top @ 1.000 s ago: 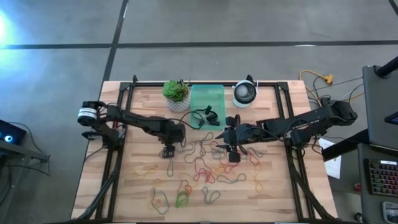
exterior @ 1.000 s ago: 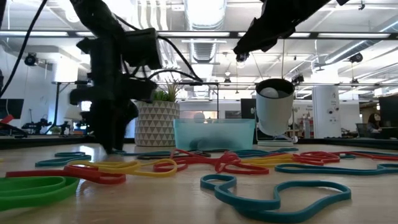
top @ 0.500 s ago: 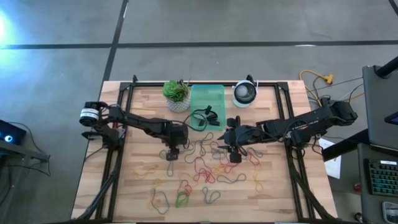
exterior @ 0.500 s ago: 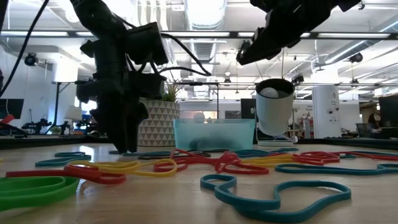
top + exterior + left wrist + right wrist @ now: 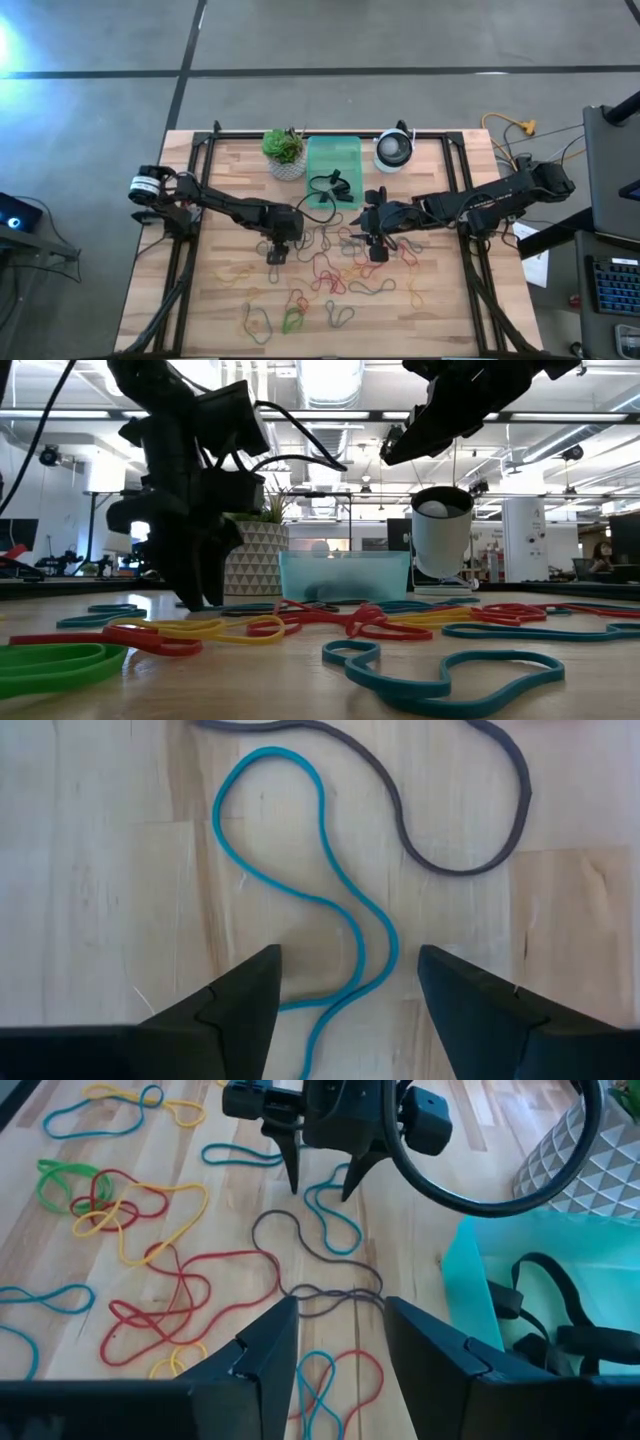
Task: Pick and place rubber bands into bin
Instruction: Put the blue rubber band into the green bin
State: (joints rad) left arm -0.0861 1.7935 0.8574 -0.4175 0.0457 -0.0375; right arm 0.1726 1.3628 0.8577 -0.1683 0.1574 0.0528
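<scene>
Butcher-block worktop (image 5: 220, 300) on a black frame carries the scene, standing on a grey concrete floor; the low view looks past it into a bright hall with ceiling ducts. Rubber bands (image 5: 330, 272) in red, yellow, teal, green and dark grey lie scattered loose across the middle and front of the worktop. At the back edge, the mint-green bin (image 5: 333, 160) sits between a potted plant (image 5: 284, 152) in a white patterned pot and a round white-and-dark device (image 5: 393, 151); black straps lie in the bin, seen in the right wrist view.

Left gripper (image 5: 347, 982) is down at the worktop left of centre, its fingers spread wide and empty, straddling a teal rubber band (image 5: 330, 900) that lies flat between the fingertips; a dark grey band (image 5: 440, 840) curves just beyond it.

Right gripper (image 5: 338, 1342) hovers above the bands right of centre, raised off the surface, fingers parted with nothing between them. Its wrist view looks across at the left gripper and the bin's near wall.
</scene>
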